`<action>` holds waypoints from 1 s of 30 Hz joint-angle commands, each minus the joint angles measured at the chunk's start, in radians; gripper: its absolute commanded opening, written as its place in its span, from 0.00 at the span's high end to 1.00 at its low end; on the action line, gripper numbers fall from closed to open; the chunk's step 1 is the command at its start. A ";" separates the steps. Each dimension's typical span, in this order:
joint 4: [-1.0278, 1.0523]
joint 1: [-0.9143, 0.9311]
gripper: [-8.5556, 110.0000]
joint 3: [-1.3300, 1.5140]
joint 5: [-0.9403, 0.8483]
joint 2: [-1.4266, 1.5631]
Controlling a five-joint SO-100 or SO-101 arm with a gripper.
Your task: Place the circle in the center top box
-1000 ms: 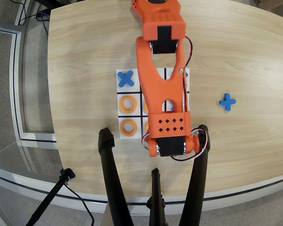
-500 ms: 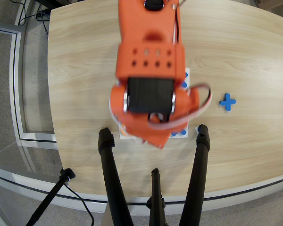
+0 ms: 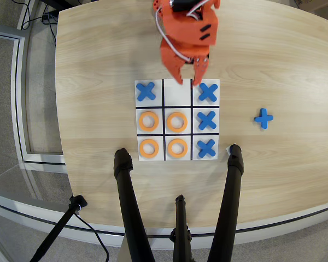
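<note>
Several orange rings lie on the white nine-cell board [image 3: 177, 107] in the overhead view. One circle [image 3: 170, 147] sits in the middle cell of the end row farthest from the arm, at the bottom of the view, which I take as the center top box [image 3: 167, 157]. The middle cell [image 3: 177, 95] of the end row nearest the arm is empty. My orange gripper [image 3: 187, 81] hangs over that near edge of the board, open, with nothing between its fingers.
Blue crosses fill the board's right column, and one more lies in the corner cell [image 3: 146, 91]. A loose blue cross [image 3: 264, 118] lies on the wooden table to the right. Black tripod legs [image 3: 128, 202] rise from the table's bottom edge.
The arm, stretched over the board to its far row a second ago, has pulled back to the near edge. The whole board now shows, with a ring in the far middle cell.
</note>
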 commanded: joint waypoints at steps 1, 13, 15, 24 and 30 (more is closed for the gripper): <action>0.054 -0.017 0.86 0.144 -0.041 0.221; 0.130 -0.028 0.92 0.459 -0.091 0.488; 0.166 -0.006 0.93 0.459 -0.091 0.488; 0.242 0.244 0.93 0.460 -0.124 0.488; 0.245 0.565 0.93 0.460 -0.117 0.494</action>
